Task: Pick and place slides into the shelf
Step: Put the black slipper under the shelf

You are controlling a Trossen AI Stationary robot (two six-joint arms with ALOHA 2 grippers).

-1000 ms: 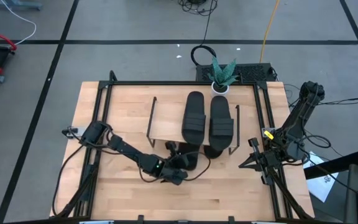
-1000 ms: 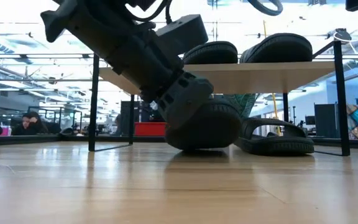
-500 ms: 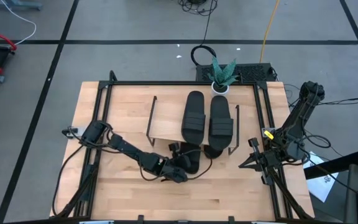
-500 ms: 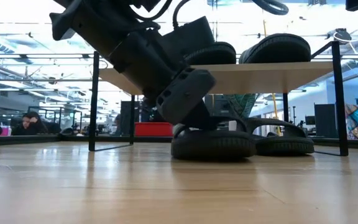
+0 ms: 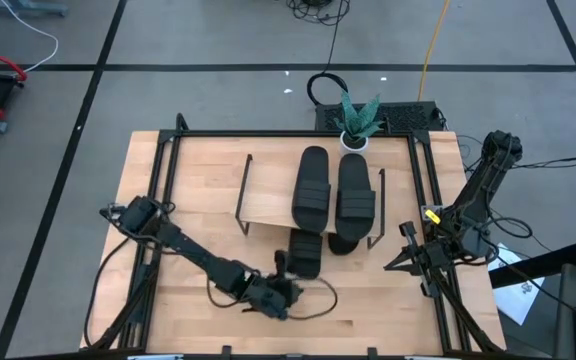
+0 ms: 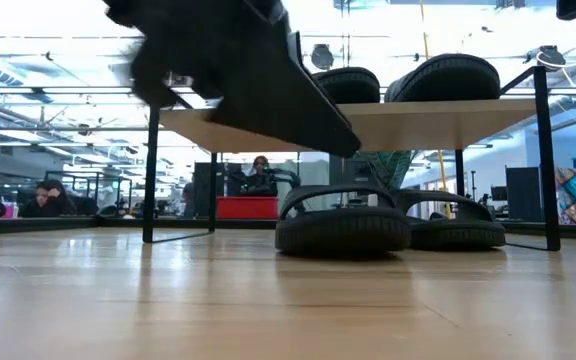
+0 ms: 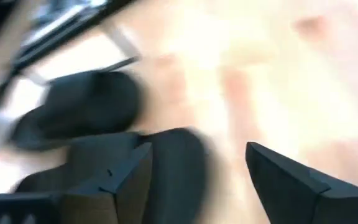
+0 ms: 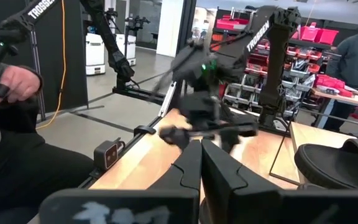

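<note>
The left gripper (image 5: pixel 280 268) hangs open and empty above the front-middle of the table (image 5: pixel 198 180), its two dark fingers (image 7: pixel 291 180) spread wide apart in the left wrist view. Just at its 1 o'clock, seen from above, a black slide (image 5: pixel 305 251) lies flat on the tabletop, half tucked under the front edge of the shelf (image 5: pixel 266 201); from table height this same slide (image 6: pixel 342 218) sits sole-down with its strap arched up. At its 3 o'clock a second slide (image 5: pixel 341 240) also lies on the table beneath the shelf board (mostly hidden from above). On top of the light wooden board two more slides stand side by side, one (image 5: pixel 313 187) at the other's (image 5: pixel 356 189) 9 o'clock. A small potted plant (image 5: pixel 356 121) stands at the table's 12 o'clock edge. The right gripper (image 5: pixel 406 258) waits by the table's 3 o'clock rail, fingers pressed together on nothing. People are visible in the room behind.
</note>
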